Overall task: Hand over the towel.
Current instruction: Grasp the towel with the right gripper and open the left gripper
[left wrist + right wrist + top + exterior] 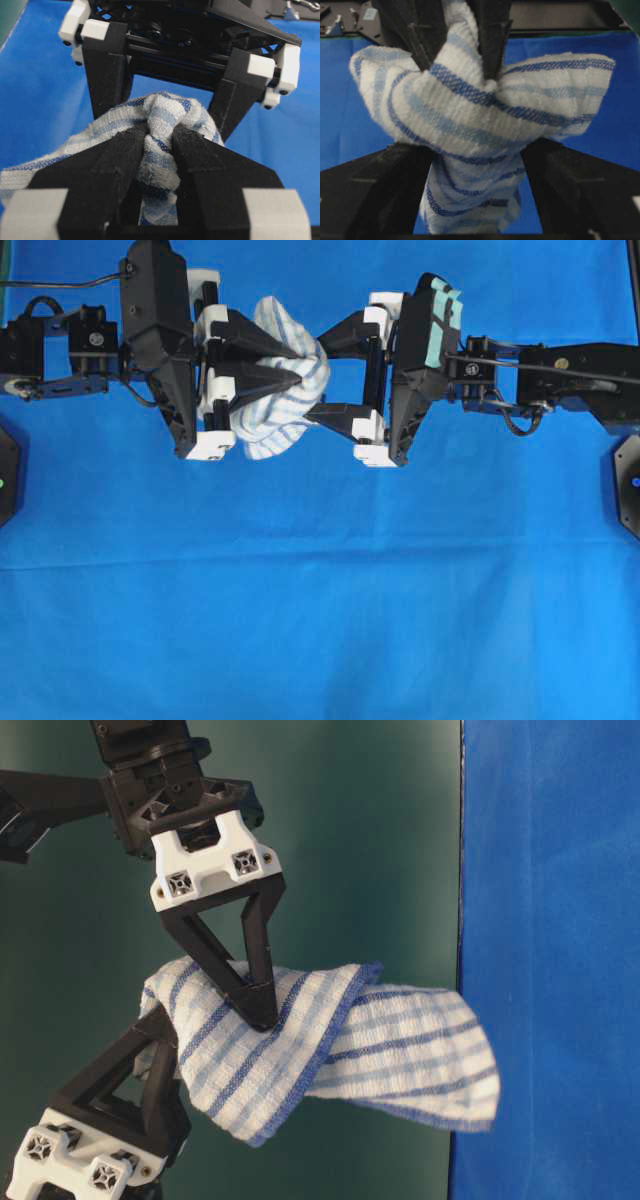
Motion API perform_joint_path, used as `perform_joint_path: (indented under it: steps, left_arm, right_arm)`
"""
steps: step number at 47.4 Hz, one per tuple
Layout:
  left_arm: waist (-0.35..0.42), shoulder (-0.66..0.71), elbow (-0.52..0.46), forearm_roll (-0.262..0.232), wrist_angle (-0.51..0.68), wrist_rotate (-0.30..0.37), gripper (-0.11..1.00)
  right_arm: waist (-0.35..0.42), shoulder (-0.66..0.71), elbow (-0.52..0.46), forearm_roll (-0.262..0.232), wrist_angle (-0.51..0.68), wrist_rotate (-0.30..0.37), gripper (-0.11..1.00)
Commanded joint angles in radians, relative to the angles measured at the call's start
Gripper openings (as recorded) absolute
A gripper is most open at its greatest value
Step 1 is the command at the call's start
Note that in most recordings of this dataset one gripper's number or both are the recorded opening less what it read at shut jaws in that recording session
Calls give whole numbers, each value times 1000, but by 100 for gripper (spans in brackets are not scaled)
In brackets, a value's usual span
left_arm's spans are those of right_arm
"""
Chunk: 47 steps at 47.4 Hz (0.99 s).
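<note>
The worktop (320, 620) is covered edge to edge by a plain blue sheet (300, 640). The sheet lies mostly flat, with faint creases running across its lower half in the overhead view. In the table-level view the backdrop behind the arms is a flat dark green wall (380, 840); that view appears turned on its side, so the blue sheet stands as a vertical band on the right.

The towel (285, 375) is white with thin blue stripes. It is held above the sheet near the upper middle of the overhead view, between the two arms, bunched at its centre with loose folds spreading to either side.

The left tool (290, 378) is narrow and clamped on the towel. In the left wrist view its two black fingers (125, 155) pinch a gathered ridge of cloth between their tips.

The right tool (318, 380) faces the left one head-on. Its fingers (375, 185) stand wide, one on each side of the bunched cloth. In the right wrist view the towel fills the gap between them and lies against their inner faces, but whether they press on it cannot be told from these views.

At the left and right edges of the overhead view, a dark fixture (628, 485) sits on each side of the sheet.
</note>
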Motion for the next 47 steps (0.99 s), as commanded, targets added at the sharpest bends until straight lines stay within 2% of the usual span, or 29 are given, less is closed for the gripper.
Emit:
perform_joint_path:
  steps: [1,3,12,33,36,43,47]
  left_arm:
    - [-11,-15,-12,2,-6,2,11]
    - [-12,-17,-12,2,-6,2,11]
    - [-14,-15,-12,2,-26,0,11]
    - [5,-17,-11,-2,-75,-3,13]
    - [-2,-21,-6,-3,-83,-11,27]
    - [-15,-55,31,-3,-123,-15,72]
    - [-21,-84,61,-3,-127,-17,89]
  right_arm:
    - [2,-11,-21,-3,2,5,68]
    - [2,-11,-21,-3,5,5,63]
    - [2,-11,-21,-3,26,6,12]
    - [2,-51,8,-3,23,14,12]
    - [2,-74,25,-3,23,15,12]
    - [3,-149,92,-2,23,20,12]
    - [2,-212,149,3,23,23,12]
